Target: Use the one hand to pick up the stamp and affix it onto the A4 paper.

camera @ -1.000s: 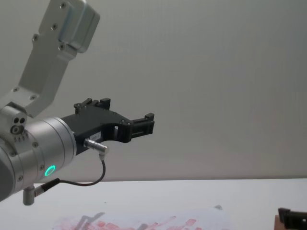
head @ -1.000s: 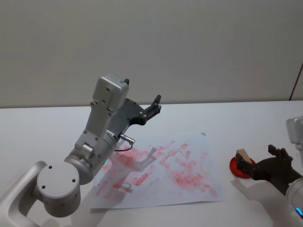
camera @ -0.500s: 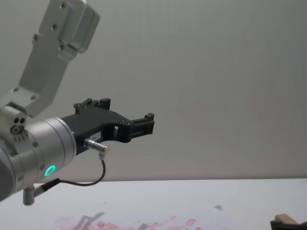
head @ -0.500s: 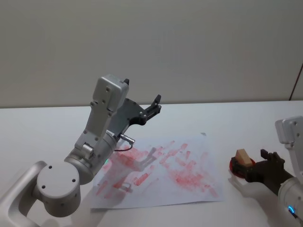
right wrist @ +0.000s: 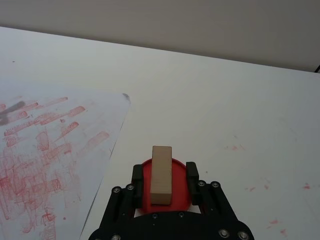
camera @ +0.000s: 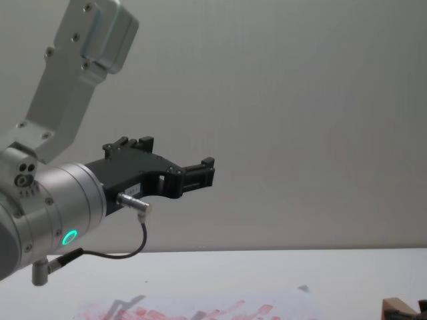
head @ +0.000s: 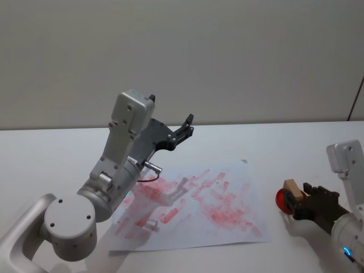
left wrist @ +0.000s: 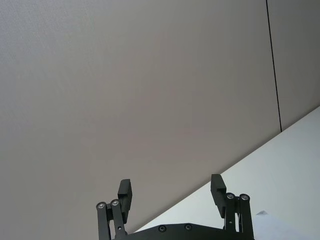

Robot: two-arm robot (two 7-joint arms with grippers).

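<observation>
The stamp (right wrist: pixel 161 174) is standing upright on a round red ink pad (right wrist: pixel 179 185), which is lying on the table (head: pixel 284 142) just beside the right edge of the A4 paper (head: pixel 193 222). The right gripper (right wrist: pixel 165 172) is straddling the stamp. Its jaws are sitting partly open, one on each side of the block, with a strip of red pad showing in each gap. It is therefore not yet clamping anything.

The left gripper (head: pixel 189 124) is hanging raised above the far left part of the paper, with its jaws spread wide and nothing between them.

Hazards from this position:
- The gaps are looking slightly unequal. If one finger is making contact first, the stamp is likely to tip or skid across the wet pad.
- The fingertips are riding close to the pad. Closing too low risks pinching the pad or picking up ink on the fingers.
- The pad may be clinging to the stamp face and lifting with it.
- The paper is lying loose, so a sideways press risks shifting it or smearing the print.
</observation>
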